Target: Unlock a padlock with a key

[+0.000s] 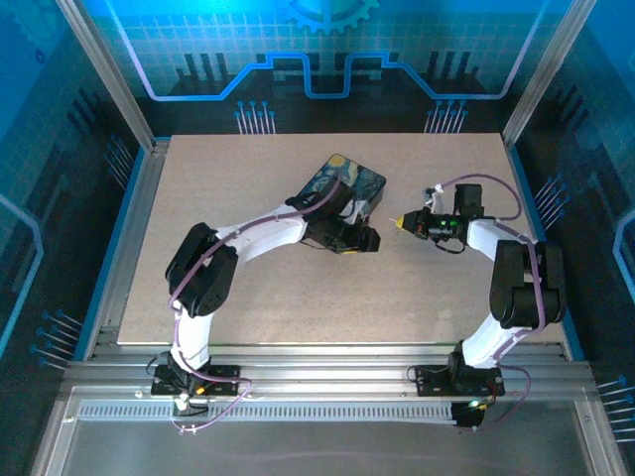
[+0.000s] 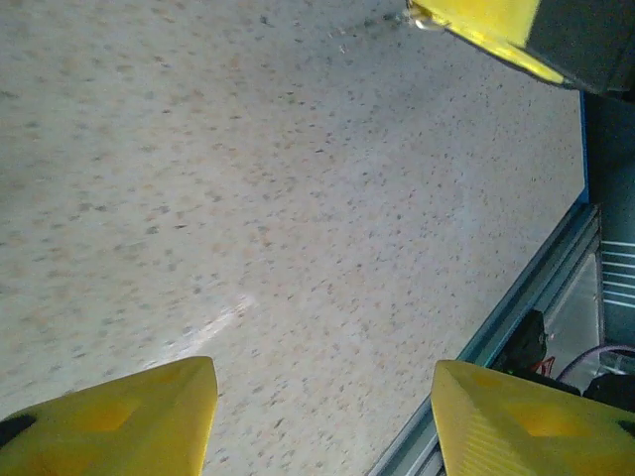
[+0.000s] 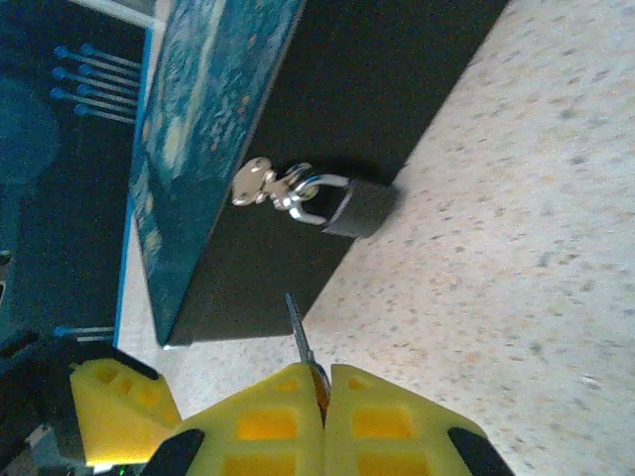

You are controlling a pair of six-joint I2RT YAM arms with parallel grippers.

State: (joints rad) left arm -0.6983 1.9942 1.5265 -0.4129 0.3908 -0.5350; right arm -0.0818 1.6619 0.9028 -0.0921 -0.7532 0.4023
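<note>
Padlock (image 3: 355, 208) hangs on the shut painted box (image 3: 208, 109). Facing it, right gripper (image 3: 323, 385) pinches the key (image 3: 297, 329); left gripper (image 2: 325, 397) spread.

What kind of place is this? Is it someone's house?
Probably a robot test lab, not a house: a left arm and right arm bolted to a metal frame, a speckled table, and blue circuit-pattern walls around it.
</note>
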